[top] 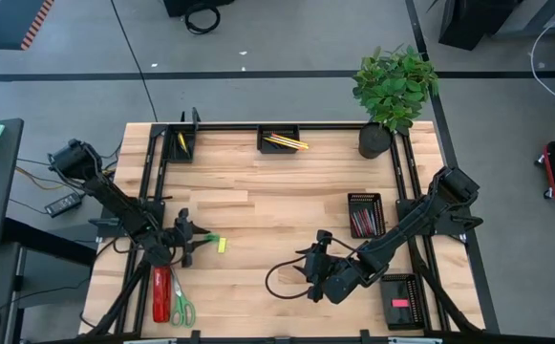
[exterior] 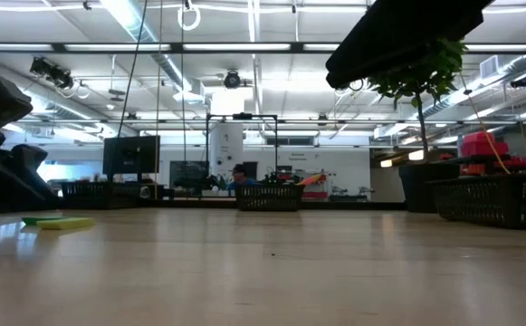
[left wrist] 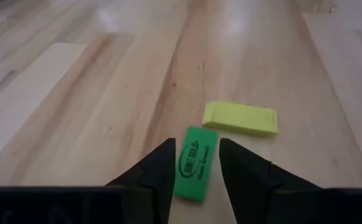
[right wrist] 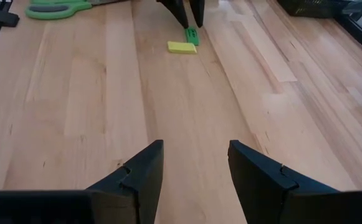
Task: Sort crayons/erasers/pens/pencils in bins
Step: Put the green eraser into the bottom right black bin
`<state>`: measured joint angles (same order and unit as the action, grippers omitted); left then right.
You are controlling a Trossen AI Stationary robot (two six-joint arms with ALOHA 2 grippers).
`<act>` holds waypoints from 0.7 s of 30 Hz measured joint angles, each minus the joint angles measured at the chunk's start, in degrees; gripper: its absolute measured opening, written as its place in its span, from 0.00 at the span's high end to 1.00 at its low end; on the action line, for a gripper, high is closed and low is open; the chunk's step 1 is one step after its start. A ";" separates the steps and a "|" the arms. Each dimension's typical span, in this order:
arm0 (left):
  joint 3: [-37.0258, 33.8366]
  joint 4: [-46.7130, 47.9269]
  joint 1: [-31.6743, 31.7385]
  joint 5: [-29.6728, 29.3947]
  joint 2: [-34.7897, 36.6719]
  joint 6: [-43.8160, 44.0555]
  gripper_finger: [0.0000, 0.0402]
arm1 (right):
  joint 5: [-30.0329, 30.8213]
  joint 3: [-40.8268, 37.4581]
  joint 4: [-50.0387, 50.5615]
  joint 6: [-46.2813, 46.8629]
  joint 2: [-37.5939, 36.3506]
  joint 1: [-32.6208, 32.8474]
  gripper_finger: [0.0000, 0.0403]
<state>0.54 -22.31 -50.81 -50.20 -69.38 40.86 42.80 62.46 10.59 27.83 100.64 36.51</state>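
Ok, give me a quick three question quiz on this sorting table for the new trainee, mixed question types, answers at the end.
1. True or false: the left pincer has its fingers on either side of the green eraser.
2. Which bin holds a pink eraser? A) back left B) back middle C) front right
3. Fill in: the yellow eraser lies on the table right next to the ______ eraser.

Key
1. True; the fingers straddle it, open, on the table.
2. C. The back middle bin holds pencils.
3. Green. The right pincer is open over bare wood.
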 joint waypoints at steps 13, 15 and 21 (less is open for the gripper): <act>0.07 6.48 0.50 0.07 0.07 0.73 0.58 | 0.68 0.00 0.00 0.02 0.00 -0.40 0.54; 0.07 6.04 1.37 0.38 0.07 0.45 0.58 | 0.80 0.00 0.00 -0.19 0.00 -0.67 0.54; 0.00 3.42 3.57 2.21 0.04 -0.98 0.58 | 0.79 0.00 0.00 -0.42 0.00 -0.81 0.54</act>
<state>0.53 -18.89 -47.23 -47.99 -69.34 39.88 43.59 62.46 10.59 27.42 100.64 35.70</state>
